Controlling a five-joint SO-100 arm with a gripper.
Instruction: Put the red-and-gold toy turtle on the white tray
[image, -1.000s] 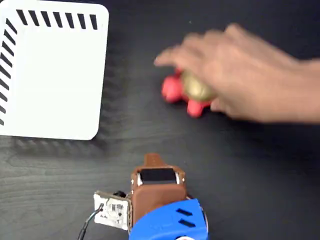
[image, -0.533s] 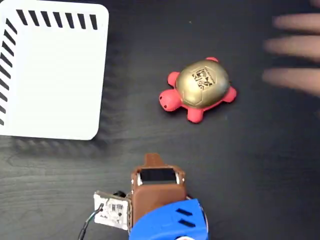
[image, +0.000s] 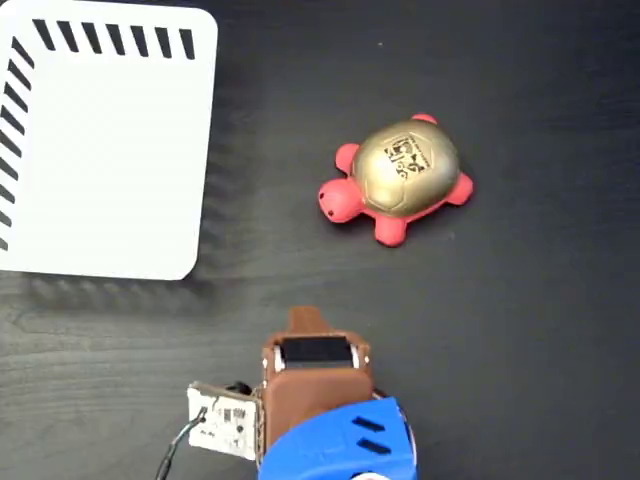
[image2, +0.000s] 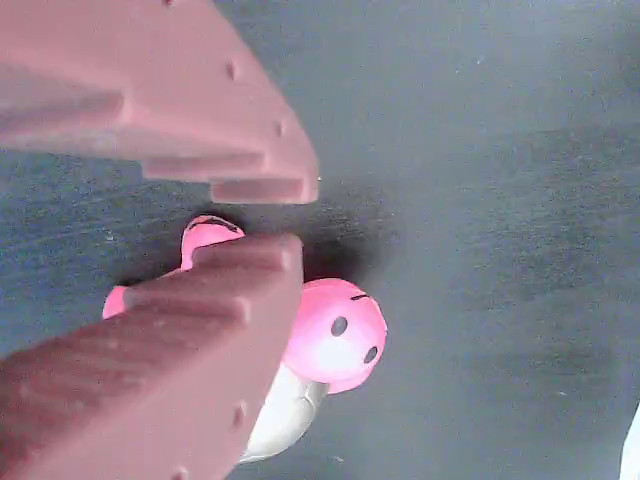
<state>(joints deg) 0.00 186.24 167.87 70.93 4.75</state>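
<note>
At the bottom centre of the fixed view sits the arm (image: 325, 410), brown at its upper part and blue below, with a small circuit board and wires at its left side. In the wrist view the hand (image2: 262, 214) fills the left half of the frame: two reddish-brown fingers (image2: 180, 100) with a narrow gap between their tips, nothing held between them, so the hand is released and only slightly parted.

Beyond it, just right of centre in the fixed view, the red-and-gold toy turtle (image: 398, 178) rests on the dark counter (image: 520, 330), head toward the left, its gold shell bearing a black-and-white mark. In the wrist view its head shows pink, partly hidden behind the lower finger.

Farthest, in the upper left of the fixed view, lies the white tray (image: 110, 150), black slanted slots along its top and left edges, well apart from the turtle.
</note>
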